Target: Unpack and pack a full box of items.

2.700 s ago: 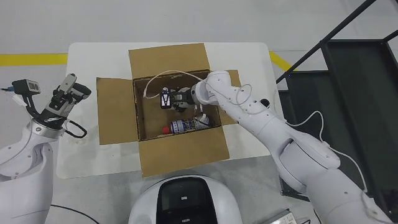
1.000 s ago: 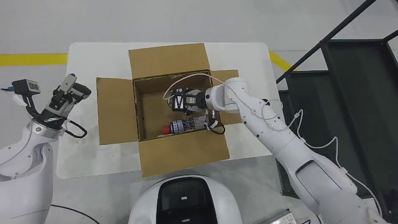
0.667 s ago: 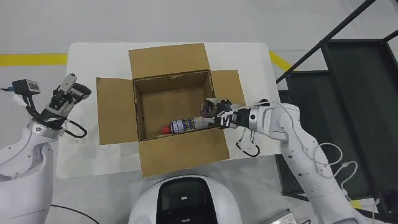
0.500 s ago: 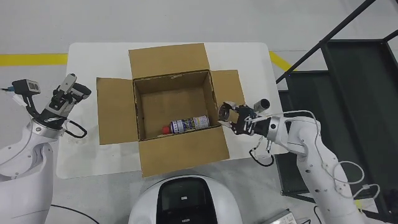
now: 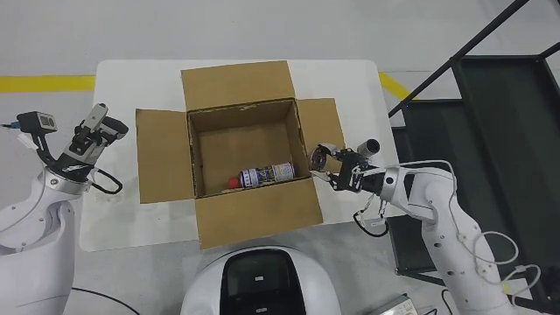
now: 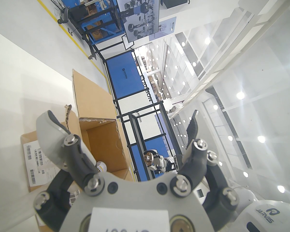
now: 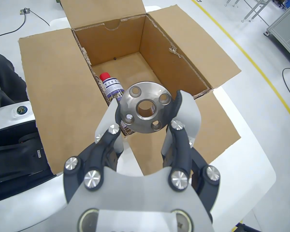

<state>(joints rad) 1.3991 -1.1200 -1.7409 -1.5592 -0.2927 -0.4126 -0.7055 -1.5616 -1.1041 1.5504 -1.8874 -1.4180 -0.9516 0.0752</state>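
Observation:
An open cardboard box stands on the white table with its flaps spread. Inside lies a spray can with a red cap, also seen as the spray can. My right gripper hangs over the box's right flap, shut on a round metal flange with several holes. The flange is outside the box cavity. My left gripper is raised off the table's left edge, open and holding nothing; its fingers stand wide apart.
A black metal stair frame stands to the right of the table. A yellow floor line runs behind the table. The box flap nearest the left gripper carries paper labels.
My right gripper lifted the flange out of the box and carried it right, over the right flap. The spray can stayed in place. The left arm did not move.

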